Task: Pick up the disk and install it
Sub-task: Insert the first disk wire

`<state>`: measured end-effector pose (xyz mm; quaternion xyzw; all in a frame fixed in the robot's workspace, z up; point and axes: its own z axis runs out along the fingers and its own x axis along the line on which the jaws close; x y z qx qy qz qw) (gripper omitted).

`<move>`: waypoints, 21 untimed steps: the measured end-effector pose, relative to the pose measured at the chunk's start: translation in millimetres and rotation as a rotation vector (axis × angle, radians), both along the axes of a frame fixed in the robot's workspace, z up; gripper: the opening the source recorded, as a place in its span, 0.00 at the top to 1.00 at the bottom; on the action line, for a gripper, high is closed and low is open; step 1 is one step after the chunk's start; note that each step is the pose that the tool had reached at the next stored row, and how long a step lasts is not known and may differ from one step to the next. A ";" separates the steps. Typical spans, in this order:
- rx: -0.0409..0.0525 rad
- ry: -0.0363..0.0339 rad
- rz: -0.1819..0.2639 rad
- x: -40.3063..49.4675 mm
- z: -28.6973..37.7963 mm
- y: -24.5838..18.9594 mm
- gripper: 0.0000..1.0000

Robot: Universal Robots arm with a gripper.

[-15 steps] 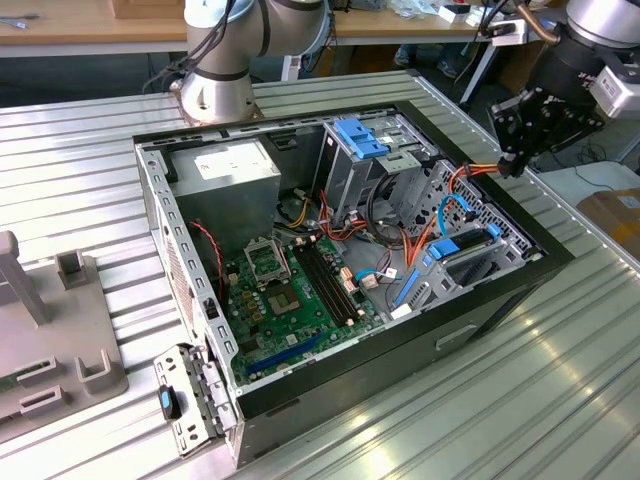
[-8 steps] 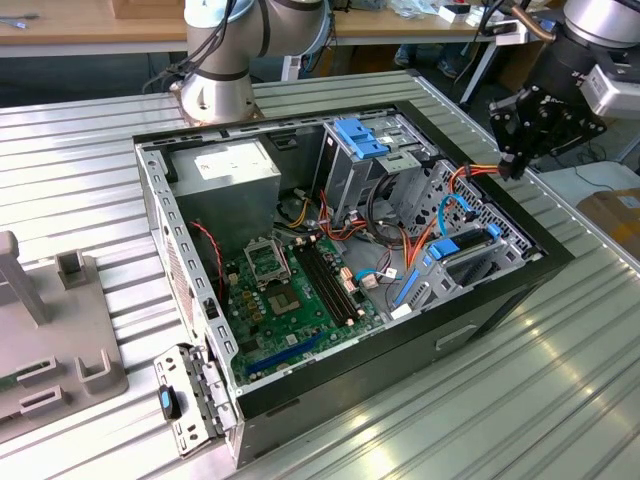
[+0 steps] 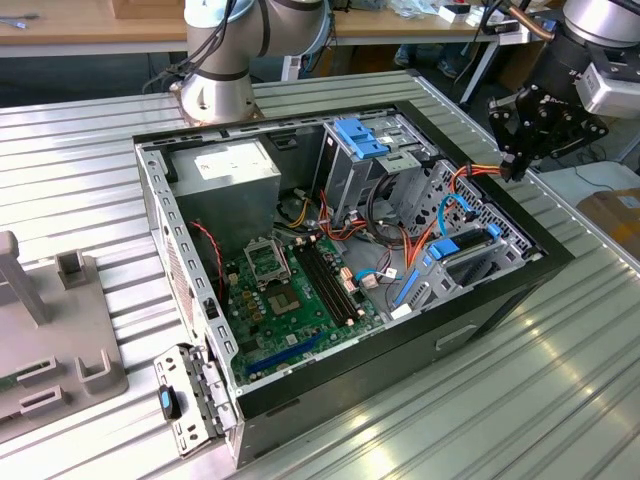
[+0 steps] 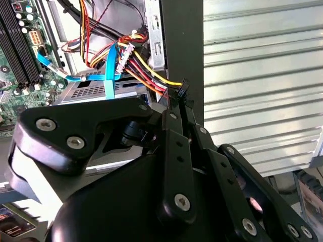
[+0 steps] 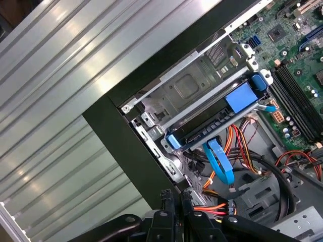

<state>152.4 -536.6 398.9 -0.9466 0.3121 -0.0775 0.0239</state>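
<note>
While gripper [image 4: 180, 99] clamps a cable plug [image 4: 182, 87], disk [image 5: 203, 132] lies nearby; seated in its bay [image 5: 185, 84].

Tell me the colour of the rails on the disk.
Bright blue rails on the dark disk, clearest in the first wrist view.

Disk [image 5: 209, 128] in computer case [image 3: 480, 310] bay, end effector [image 3: 513, 168] above case edge, case on table [image 3: 80, 160]

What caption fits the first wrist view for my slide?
Disk with blue rails seated in the computer case, gripper shut on an orange power cable.
</note>
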 end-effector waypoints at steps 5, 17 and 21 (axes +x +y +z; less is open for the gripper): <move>0.0000 0.0000 0.000 0.0 0.0 0.0 0.84; 0.0000 0.0000 -0.164 -1.9 -0.1 0.0 0.84; 0.0000 0.0000 -0.184 -1.9 -0.1 0.0 0.84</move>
